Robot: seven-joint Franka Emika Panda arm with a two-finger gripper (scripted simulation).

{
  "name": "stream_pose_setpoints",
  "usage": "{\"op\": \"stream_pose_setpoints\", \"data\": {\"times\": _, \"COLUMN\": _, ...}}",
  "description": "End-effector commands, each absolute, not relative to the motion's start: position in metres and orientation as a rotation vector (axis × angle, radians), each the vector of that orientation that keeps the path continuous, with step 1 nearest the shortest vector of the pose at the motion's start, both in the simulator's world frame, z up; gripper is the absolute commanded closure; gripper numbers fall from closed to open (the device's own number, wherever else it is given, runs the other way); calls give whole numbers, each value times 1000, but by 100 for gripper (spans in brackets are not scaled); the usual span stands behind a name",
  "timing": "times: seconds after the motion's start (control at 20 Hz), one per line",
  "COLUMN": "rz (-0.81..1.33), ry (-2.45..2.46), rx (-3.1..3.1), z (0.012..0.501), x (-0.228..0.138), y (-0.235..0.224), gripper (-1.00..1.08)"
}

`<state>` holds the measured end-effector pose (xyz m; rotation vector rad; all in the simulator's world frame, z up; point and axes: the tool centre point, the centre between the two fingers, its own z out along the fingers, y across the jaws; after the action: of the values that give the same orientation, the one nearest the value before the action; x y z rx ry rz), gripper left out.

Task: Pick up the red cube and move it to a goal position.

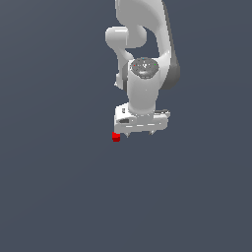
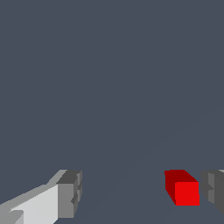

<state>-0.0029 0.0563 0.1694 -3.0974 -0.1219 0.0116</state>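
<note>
Across the exterior view, going left to right, the single red cube (image 1: 116, 137) is sitting just at the left lower corner of the white gripper (image 1: 140, 132), and the Panda arm (image 1: 145, 59) is rising above both. Seen through the wrist view, the gripper's (image 2: 142, 194) jaws are standing well apart: one finger pad (image 2: 70, 194) is waiting far off, while the cube (image 2: 183, 188) is lying between the pads, close beside the other finger pad (image 2: 214, 192), with a thin gap showing. Judging by this, the approach is looking nearly done; closing on the cube, lifting and carrying it to the goal are all remaining. No goal marker is showing. The count: one cube, one gripper, two pads.
</note>
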Motion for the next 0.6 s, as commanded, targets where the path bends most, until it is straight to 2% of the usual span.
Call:
{"op": "stream_pose_setpoints", "data": {"times": 0.0, "rz": 12, "ry": -122, "rx": -3097, "z": 169, "x": -3, "y": 56, "gripper": -92}}
{"op": "stream_pose_setpoints", "data": {"times": 0.55, "rz": 10, "ry": -136, "rx": -3104, "z": 144, "x": -19, "y": 39, "gripper": -92}}
